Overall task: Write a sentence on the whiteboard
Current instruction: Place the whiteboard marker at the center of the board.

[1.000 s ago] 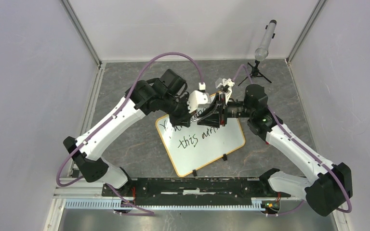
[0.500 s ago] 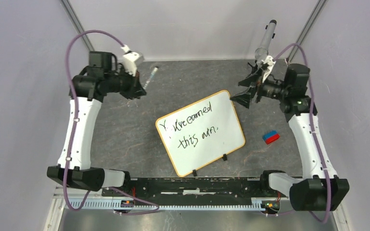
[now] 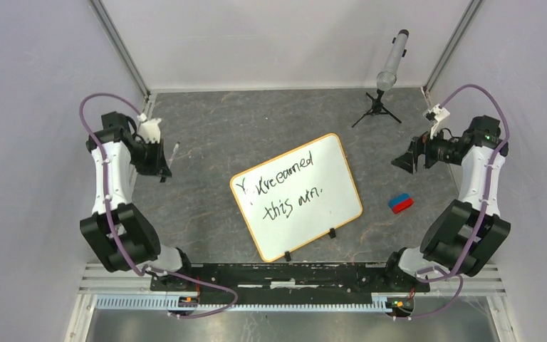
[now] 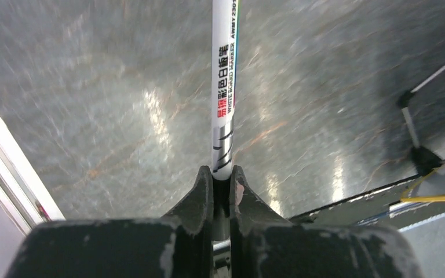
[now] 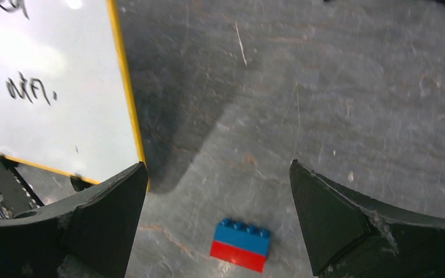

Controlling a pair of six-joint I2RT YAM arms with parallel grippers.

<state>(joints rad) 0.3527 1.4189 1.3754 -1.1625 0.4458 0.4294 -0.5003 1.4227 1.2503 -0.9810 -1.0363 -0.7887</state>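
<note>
The whiteboard (image 3: 331, 203) lies tilted in the middle of the table, its two black clip feet toward me. The sentence (image 3: 285, 191) runs across it in two slanted black lines. At the far left, away from the board, my left gripper (image 3: 162, 165) is shut on a white marker (image 3: 174, 152). The left wrist view shows the marker (image 4: 225, 87) sticking out straight ahead from between the fingertips (image 4: 204, 182). My right gripper (image 3: 404, 158) hangs open at the far right, and between its wide jaws the right wrist view shows floor and a blue and red brick, with the whiteboard's corner (image 5: 64, 133) at the left.
A blue and red brick (image 3: 400, 203) lies on the table right of the board, also seen under the right gripper (image 5: 240, 244). A small black tripod holding a grey tube (image 3: 390, 68) stands at the back right. Enclosure walls close in on both sides.
Both arms have drawn back from over the board to the table's sides. The right gripper has opened. The left still holds the marker, and the whole sentence now shows.
</note>
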